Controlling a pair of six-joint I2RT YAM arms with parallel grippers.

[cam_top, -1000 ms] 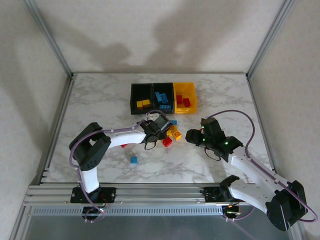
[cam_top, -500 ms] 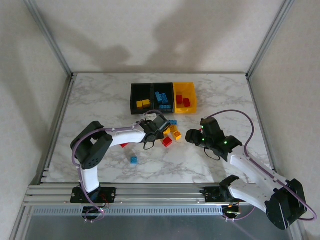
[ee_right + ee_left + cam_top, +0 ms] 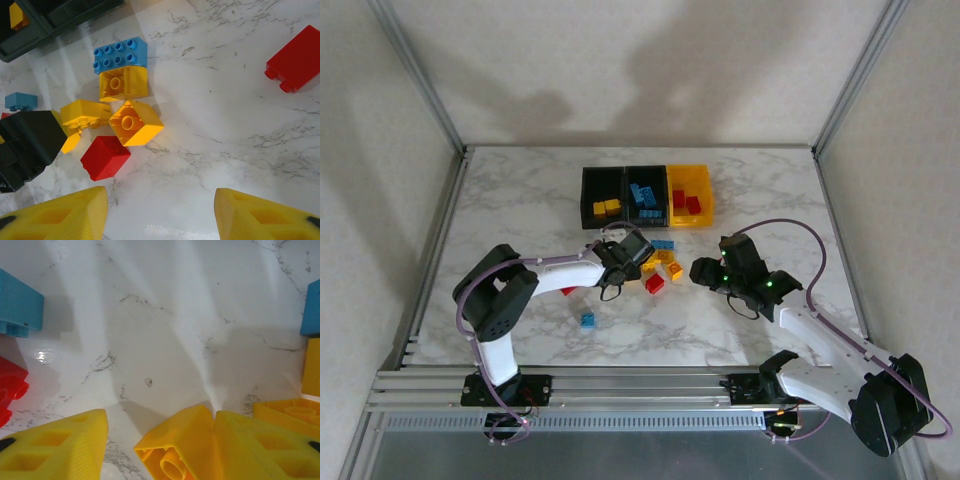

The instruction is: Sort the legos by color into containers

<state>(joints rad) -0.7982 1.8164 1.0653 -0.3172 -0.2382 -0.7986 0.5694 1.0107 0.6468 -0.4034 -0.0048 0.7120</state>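
The left gripper (image 3: 636,264) sits low among the loose legos (image 3: 665,265) on the marble table (image 3: 520,210), just in front of the containers (image 3: 646,197). Its wrist view shows the jaws apart around a yellow brick (image 3: 175,447); the brick touches the right-hand finger (image 3: 265,450) and stands clear of the other finger (image 3: 55,450), so it is not clamped. A blue brick (image 3: 17,307) and a red brick (image 3: 10,390) lie off to the left.

The right gripper (image 3: 702,271) hangs just right of the same pile, its jaws apart over bare marble. Ahead of it a blue eight-stud brick (image 3: 120,52) touches a yellow square brick (image 3: 122,82); a red cube (image 3: 105,157) lies nearer; a red slab (image 3: 295,57) lies well apart to the right.

In the row, the left black bin (image 3: 602,175) holds yellow pieces; the middle black bin (image 3: 646,173) holds blue; the yellow bin (image 3: 704,190) holds red. A lone blue piece (image 3: 587,320) lies near the left arm.
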